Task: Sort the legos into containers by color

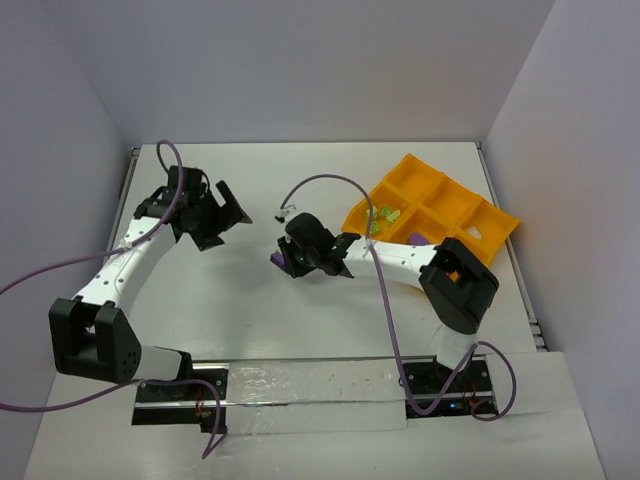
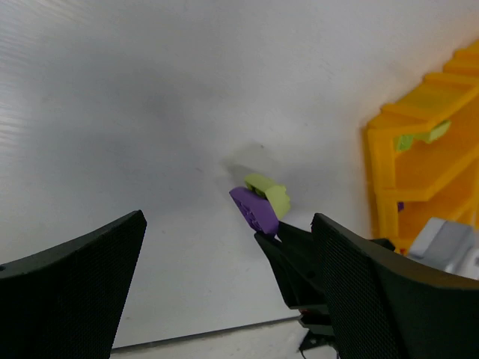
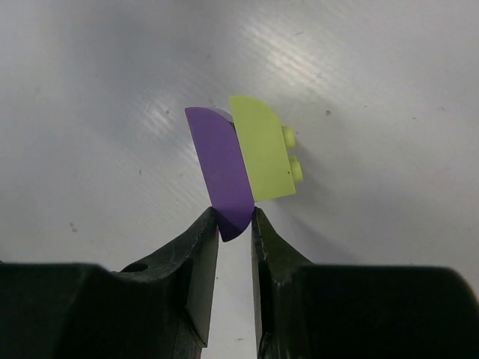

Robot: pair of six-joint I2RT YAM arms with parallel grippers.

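Looking down from above, finds the right arm (image 1: 400,258) stretched toward the middle of the worktop (image 1: 250,330), right jaws clamped on a purple brick (image 1: 278,259). Finds the orange-yellow tray (image 1: 405,165) at the far right corner, with yellow-green bricks (image 1: 388,213) lying in one of its compartments. Finds the left arm (image 1: 130,255) along the left edge, left jaws spread wide and holding nothing. Switching to the left wrist view, sees its own fingers (image 2: 75,292) far apart at the bottom, and beyond them the purple brick with a yellow-green brick (image 2: 269,193) stuck to its far side, pinched from the lower right by the dark tips of the right jaws; cannot tell whether the pair touches the worktop. Turning to the right wrist view, shows the two bricks joined flat side to flat side, purple on the left, yellow-green on the right with its studs pointing right, and the right jaws closed on the purple brick's lower tip only, clear of the yellow-green one.
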